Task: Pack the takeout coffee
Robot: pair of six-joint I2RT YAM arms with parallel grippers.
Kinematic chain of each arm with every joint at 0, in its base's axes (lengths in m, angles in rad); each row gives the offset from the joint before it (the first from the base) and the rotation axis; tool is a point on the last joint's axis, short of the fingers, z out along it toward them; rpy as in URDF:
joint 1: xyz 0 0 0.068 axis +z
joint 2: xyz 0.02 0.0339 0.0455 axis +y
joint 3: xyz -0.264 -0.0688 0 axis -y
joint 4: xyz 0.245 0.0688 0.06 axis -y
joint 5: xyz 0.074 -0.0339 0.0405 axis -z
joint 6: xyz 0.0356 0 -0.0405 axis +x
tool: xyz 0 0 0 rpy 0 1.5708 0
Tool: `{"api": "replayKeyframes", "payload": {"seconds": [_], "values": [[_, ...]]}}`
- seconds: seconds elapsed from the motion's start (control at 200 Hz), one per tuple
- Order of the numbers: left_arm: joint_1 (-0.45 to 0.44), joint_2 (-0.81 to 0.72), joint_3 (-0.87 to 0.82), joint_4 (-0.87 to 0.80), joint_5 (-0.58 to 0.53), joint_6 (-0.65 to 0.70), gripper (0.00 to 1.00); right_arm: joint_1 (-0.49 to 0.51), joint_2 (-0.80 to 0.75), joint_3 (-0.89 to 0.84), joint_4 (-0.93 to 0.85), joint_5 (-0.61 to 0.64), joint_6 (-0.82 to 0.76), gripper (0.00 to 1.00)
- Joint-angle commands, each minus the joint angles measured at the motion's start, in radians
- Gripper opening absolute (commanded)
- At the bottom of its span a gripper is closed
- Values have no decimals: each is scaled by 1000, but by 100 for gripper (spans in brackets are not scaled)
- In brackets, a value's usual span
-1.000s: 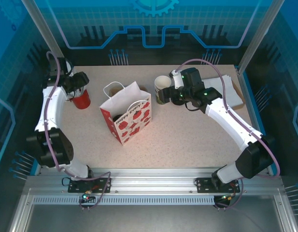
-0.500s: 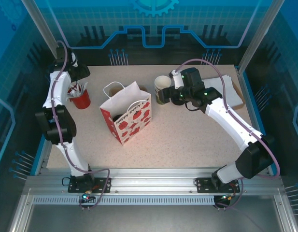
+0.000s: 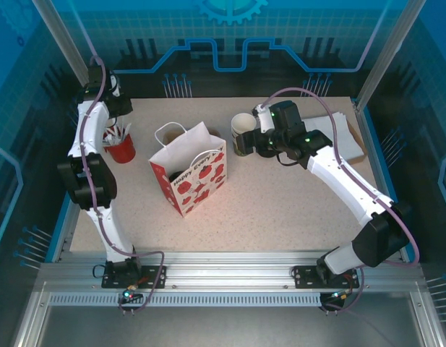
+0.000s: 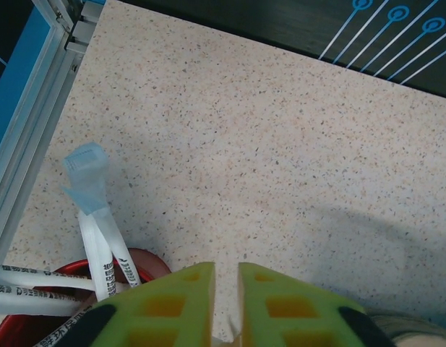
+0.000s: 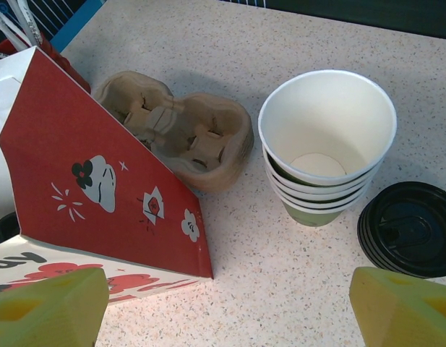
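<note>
Takeout coffee (image 3: 176, 176) sits inside the paper bag (image 3: 199, 173), black lid showing.

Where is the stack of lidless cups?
Top view: the cup stack stands right of the red-and-white bag, far centre. Right wrist view: between the cardboard carrier and the black lids.
</note>
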Motion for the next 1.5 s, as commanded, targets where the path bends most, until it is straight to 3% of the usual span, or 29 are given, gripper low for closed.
{"api": "replayKeyframes", "payload": {"seconds": [0.0, 0.245, 0.605, 0.855, 1.141, 1.281, 1.496], "values": [[-2, -7, 32, -41, -15, 18, 14, 14, -11, -5, -15, 6, -10, 88], [-6, -47, 32, -51, -28, 21, 0, 15, -35, -20, -20, 11, -10, 88], [-26, -280, 64, -74, -75, 39, 0, 15, -77, -25, -27, 7, -11, 89], [-162, -554, 63, -89, -57, -4, 0, 15, -100, -22, -38, 15, -21, 89], [-417, -799, -59, -90, 106, -113, 0, 14, -103, -26, -60, 24, -39, 89], [-449, -833, -132, -118, 272, -182, 0, 7, -120, -47, -62, 39, -42, 89], [-452, -848, -272, -67, 419, -252, 0, -4, -140, -62, -70, 46, -41, 89]]}}
